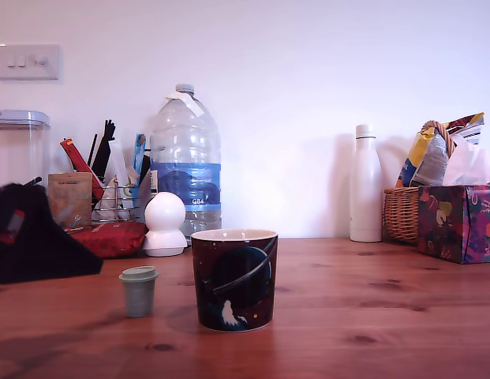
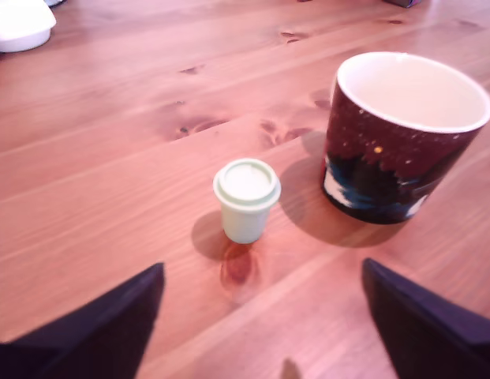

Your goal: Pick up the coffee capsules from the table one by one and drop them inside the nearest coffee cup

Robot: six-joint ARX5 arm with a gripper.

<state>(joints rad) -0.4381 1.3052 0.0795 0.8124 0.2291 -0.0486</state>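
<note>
Your claw (image 2: 264, 316) stands spread wide: in the wrist view its two dark fingers (image 2: 95, 332) sit far apart at the frame's lower corners, with bare wood between them. It holds nothing and touches nothing. In the exterior view a blurred dark mass at that view's left edge appears to be the arm; no detail of it can be read.

The small pale sage-green plastic coffee capsule (image 2: 246, 199) stands upright on the reddish-brown varnished wooden desk (image 2: 110, 158). Its long axis is vertical, its wider flat rim faces up and its narrower end rests on the wood. It lies ahead of the gap between the fingers, clear of both.

The dark maroon-and-navy handleless tapered coffee cup with the ringed-planet picture (image 1: 233, 278) stands upright with its mouth open upward, and what shows of the cream inside holds no capsule. In the exterior view the capsule (image 1: 139, 290) stands near the cup, on that view's left of it, not touching.

Behind them you have a white ball-shaped gadget (image 1: 164, 224), a large clear plastic water bottle with a blue label (image 1: 185, 162) and, well off to the exterior view's right, a slim white bottle (image 1: 365, 183) beside a wicker basket (image 1: 401, 215).
</note>
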